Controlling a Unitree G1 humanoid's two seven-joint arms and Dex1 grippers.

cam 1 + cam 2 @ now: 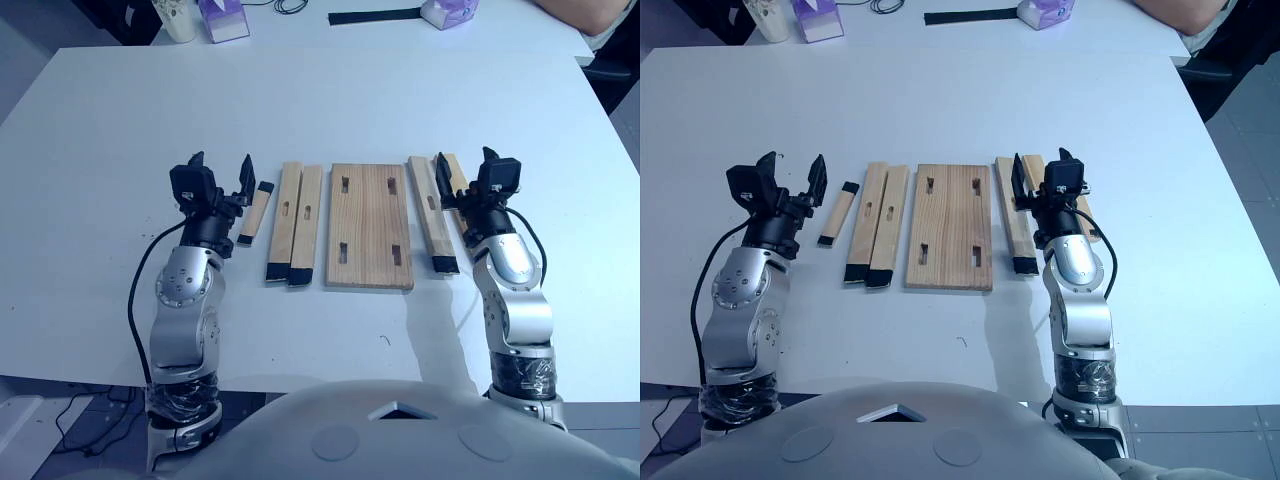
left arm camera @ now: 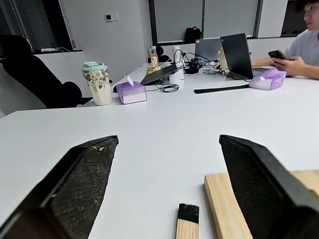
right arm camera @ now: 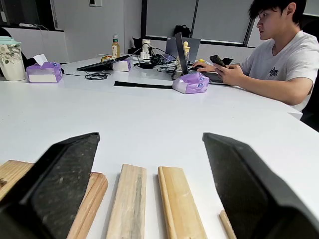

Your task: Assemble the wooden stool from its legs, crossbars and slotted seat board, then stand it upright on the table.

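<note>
The slotted seat board (image 1: 370, 225) lies flat in the middle of the white table (image 1: 330, 110). Left of it two long legs (image 1: 295, 222) lie side by side, and a short crossbar (image 1: 256, 215) with black ends lies further left. More wooden pieces (image 1: 430, 215) lie right of the board. My left gripper (image 1: 220, 168) hovers open just left of the crossbar (image 2: 187, 221), its fingers (image 2: 79, 184) holding nothing. My right gripper (image 1: 465, 165) stands open over the right-hand pieces (image 3: 127, 199), partly hiding one of them. It too holds nothing.
At the table's far edge stand a patterned cup (image 2: 97, 82), a purple tissue box (image 2: 131, 92), a black strip (image 1: 375, 15) and a second tissue box (image 3: 190, 83). A person sits at the far right corner with a phone. Bare tabletop stretches beyond the parts.
</note>
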